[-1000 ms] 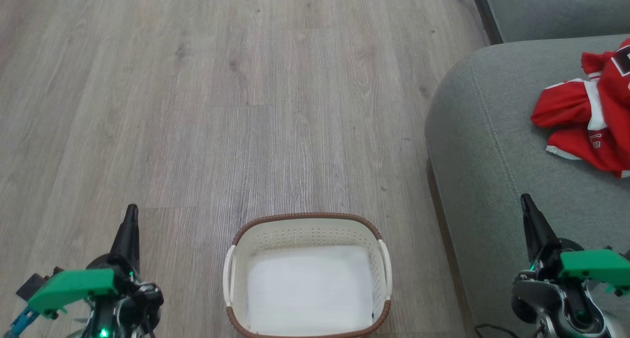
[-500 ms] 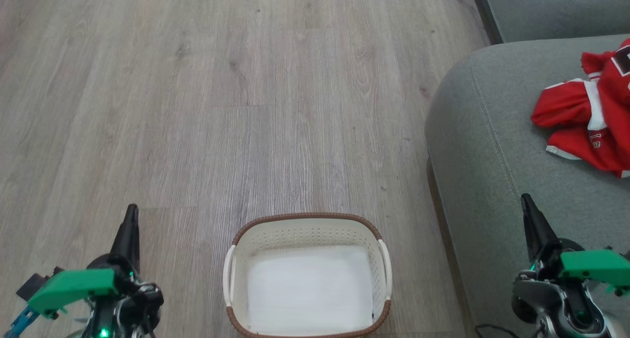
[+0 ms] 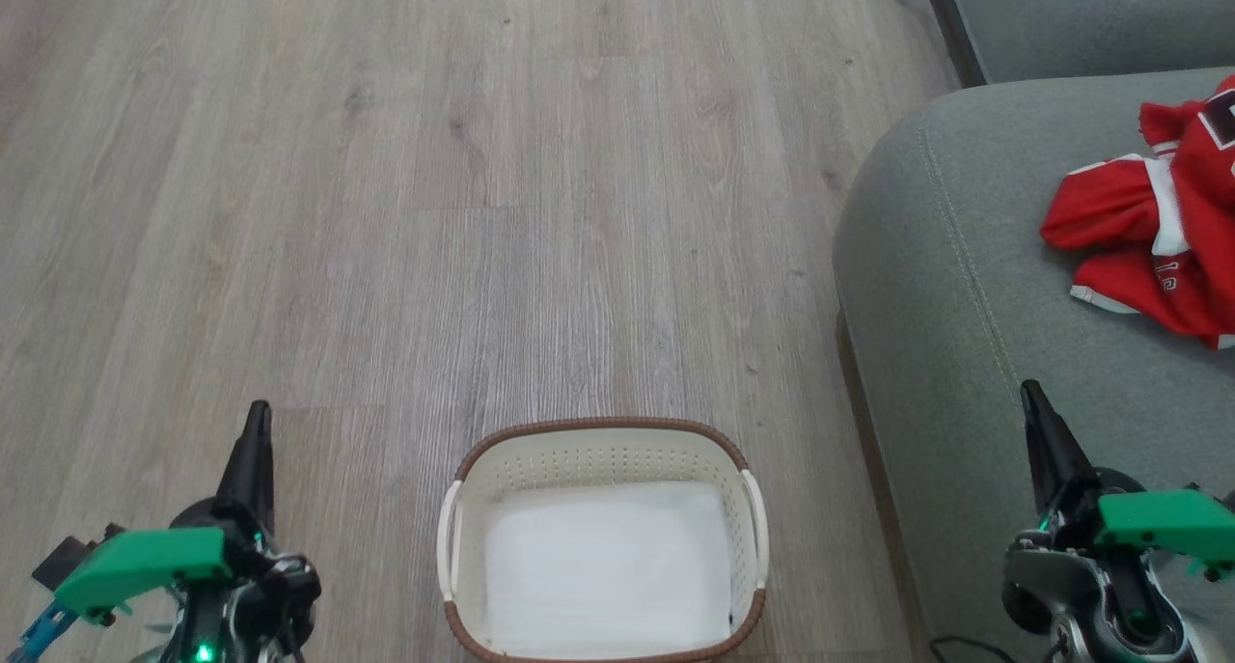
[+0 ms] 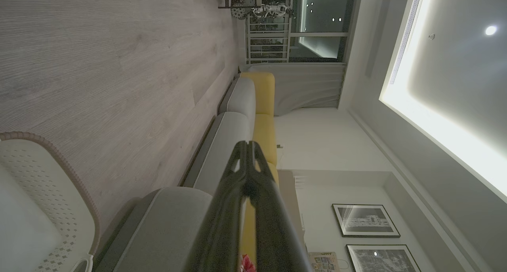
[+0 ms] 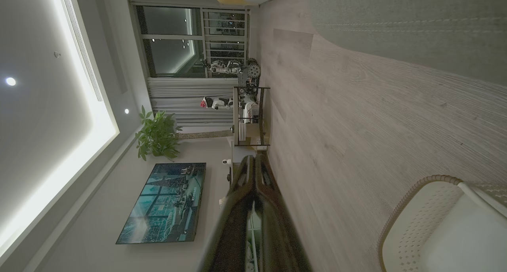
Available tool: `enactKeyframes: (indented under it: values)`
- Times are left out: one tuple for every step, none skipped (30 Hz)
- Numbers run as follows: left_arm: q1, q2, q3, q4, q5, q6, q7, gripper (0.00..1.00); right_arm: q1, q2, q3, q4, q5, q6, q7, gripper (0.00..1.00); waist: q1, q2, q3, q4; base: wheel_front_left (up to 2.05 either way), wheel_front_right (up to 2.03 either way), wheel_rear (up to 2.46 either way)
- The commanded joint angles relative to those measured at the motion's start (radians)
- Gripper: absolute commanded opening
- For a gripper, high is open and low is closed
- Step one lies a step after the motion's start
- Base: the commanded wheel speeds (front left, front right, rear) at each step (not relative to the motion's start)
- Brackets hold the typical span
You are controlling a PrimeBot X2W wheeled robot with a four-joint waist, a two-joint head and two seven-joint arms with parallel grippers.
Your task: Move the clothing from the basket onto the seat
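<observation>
Left gripper (image 3: 257,429) and right gripper (image 3: 1035,407): fingers pressed together, nothing held, 1 on each side of the basket (image 3: 598,429). The basket stands on the floor (image 3: 482,209), its white bottom bare. The clothing (image 3: 1148,238) lies crumpled on the seat (image 3: 946,287).

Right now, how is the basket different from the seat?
The basket is small cream plastic with holes; the seat is big grey-green fabric. The basket has nothing in it; the seat has the red clothing lying on it. The basket has a brown rim; the seat has a stitched seam. Both have rounded corners.
</observation>
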Motion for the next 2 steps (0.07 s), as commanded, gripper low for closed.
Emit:
enactKeyframes:
  values:
    - [-0.048,0.006,0.037,-0.036,-0.002,-0.007,0.008,0.0,-0.048,0.003,0.017,-0.033,0.0,0.0,0.01,0.0,0.0,0.0,0.0,0.0,0.0,0.0,0.0]
    - [-0.048,0.006,0.037,-0.036,-0.002,-0.007,0.008,0.0,-0.048,0.003,0.017,-0.033,0.0,0.0,0.011,0.0,0.0,0.0,0.0,0.0,0.0,0.0,0.0]
